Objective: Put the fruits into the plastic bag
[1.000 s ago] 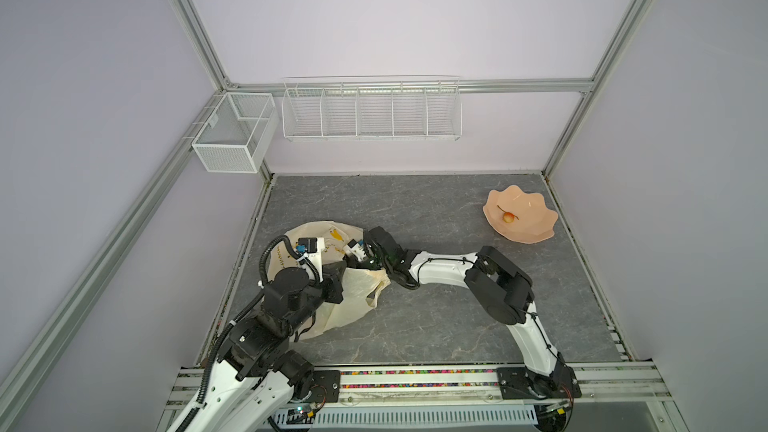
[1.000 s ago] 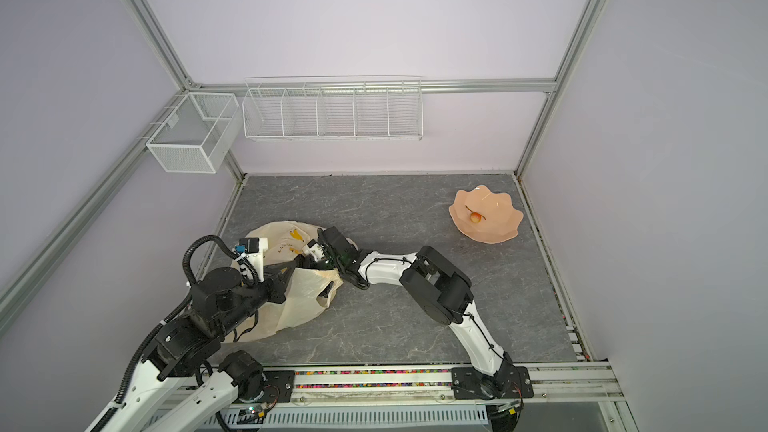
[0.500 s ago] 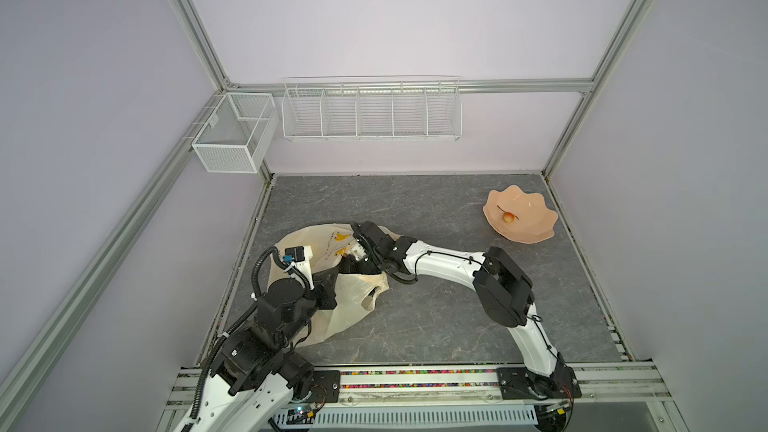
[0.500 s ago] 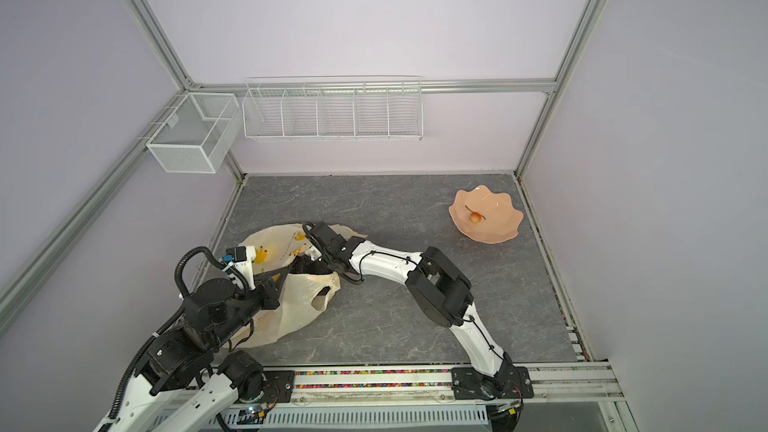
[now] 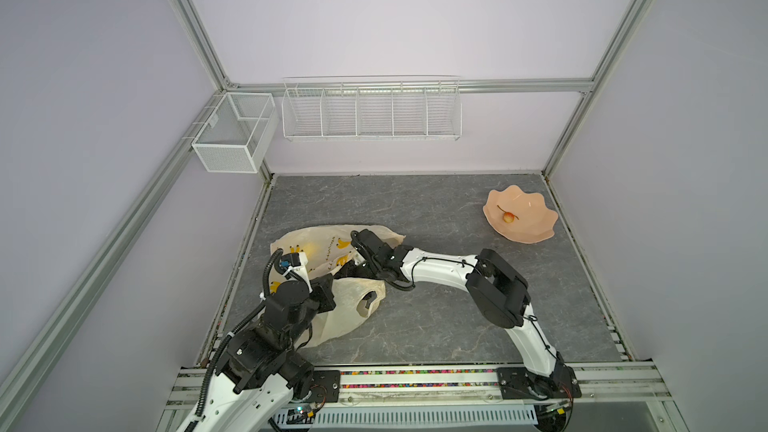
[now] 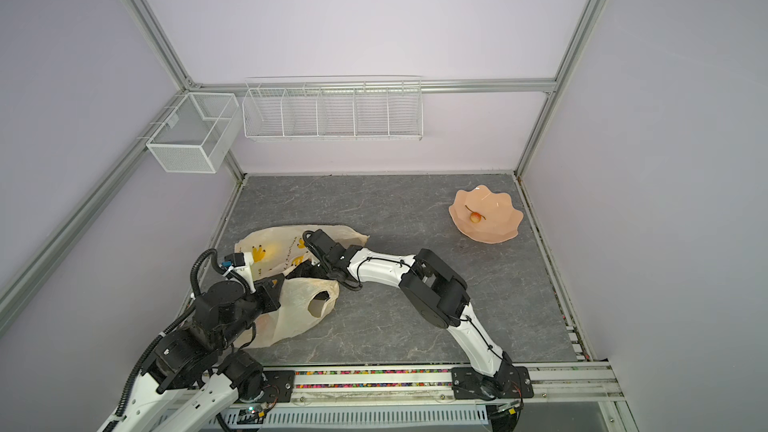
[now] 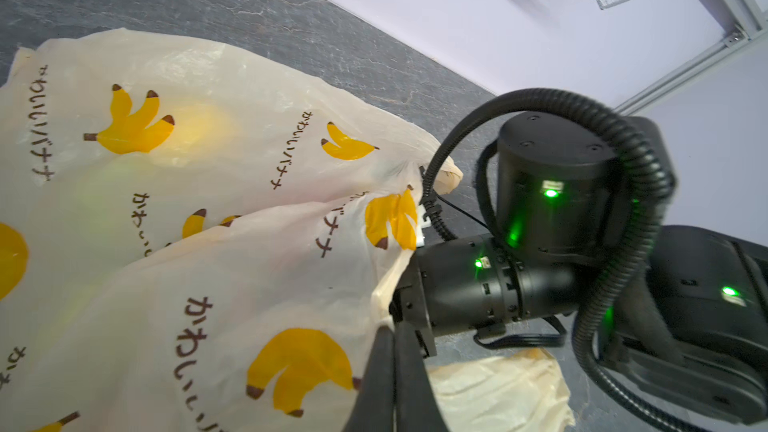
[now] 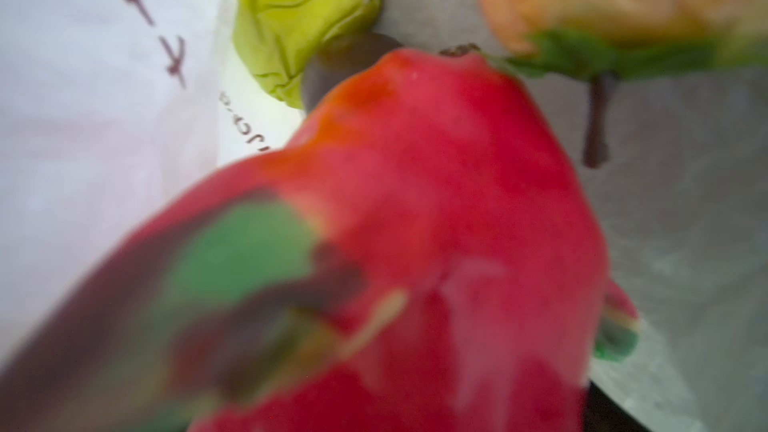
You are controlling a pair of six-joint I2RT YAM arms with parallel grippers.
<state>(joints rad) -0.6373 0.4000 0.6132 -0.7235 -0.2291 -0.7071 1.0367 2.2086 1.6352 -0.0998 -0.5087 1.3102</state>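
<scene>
Since a second ago the left arm has drawn back toward the front rail, its left hand [image 7: 392, 338] pinched shut on the plastic bag [image 5: 316, 251] rim, holding the mouth open. The right hand [image 5: 347, 273] sits inside that mouth, spread wide around the dragon fruit [image 8: 415, 222] it grips, near a green lumpy fruit [image 8: 291, 27]. The peach bowl [image 5: 528, 234], holding one small fruit [image 5: 508, 218], stands far right, and the surface [image 5: 436, 326] between lies open.

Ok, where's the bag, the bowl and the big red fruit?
bag [image 5: 347, 307], in a top view, plain lower flap.
bowl [image 5: 534, 222], in a top view, one small fruit inside.
big red fruit [image 8: 436, 201], right wrist view, red skin.
</scene>
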